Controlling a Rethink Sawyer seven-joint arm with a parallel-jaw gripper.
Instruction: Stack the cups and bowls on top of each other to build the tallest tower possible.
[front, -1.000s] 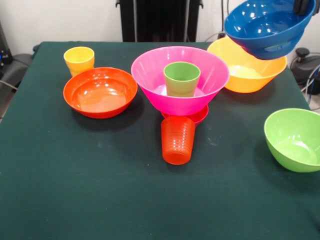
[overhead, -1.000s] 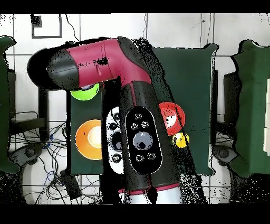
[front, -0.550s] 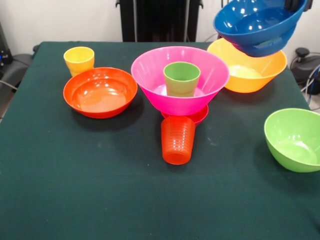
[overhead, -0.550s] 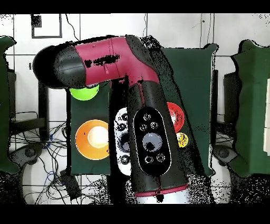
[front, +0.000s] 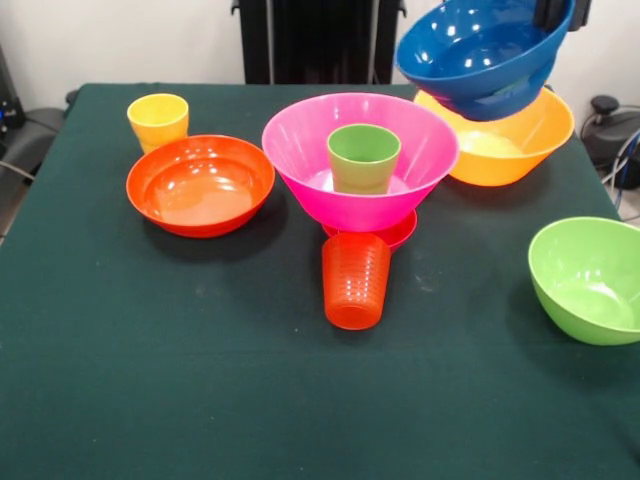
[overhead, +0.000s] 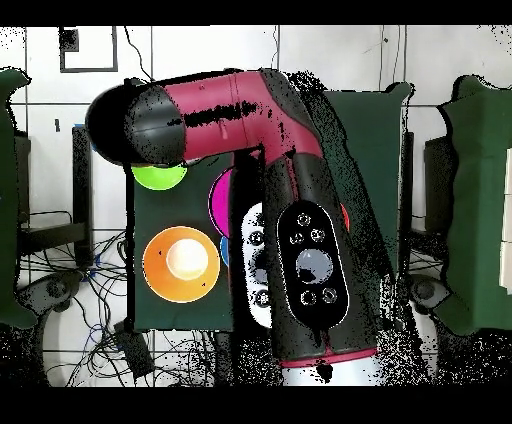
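My gripper (front: 553, 16) reaches in at the top right of the front view and is shut on the far rim of the medium blue bowl (front: 478, 55). That bowl hangs tilted in the air above the large yellow-orange bowl (front: 510, 148). The tower stands mid-table: a large pink bowl (front: 300, 150) with a light green cup (front: 363, 157) upright inside, resting on a small reddish base (front: 398, 233). A ribbed orange-red cup (front: 355, 280) lies on its side just in front of it. At the left are the yellow cup (front: 158, 120) and the wide red-orange bowl (front: 200, 185).
A lime green bowl (front: 588, 280) sits at the table's right edge. In the overhead view the red and black arm (overhead: 290, 200) covers most of the table. Beside it show the yellow-orange bowl (overhead: 181, 263), the lime green bowl (overhead: 160, 178) and a sliver of the pink bowl (overhead: 218, 200).
The gripper has carried the blue bowl leftward in the front view, from over the yellow-orange bowl's right side toward the pink bowl. Nothing on the table has moved.
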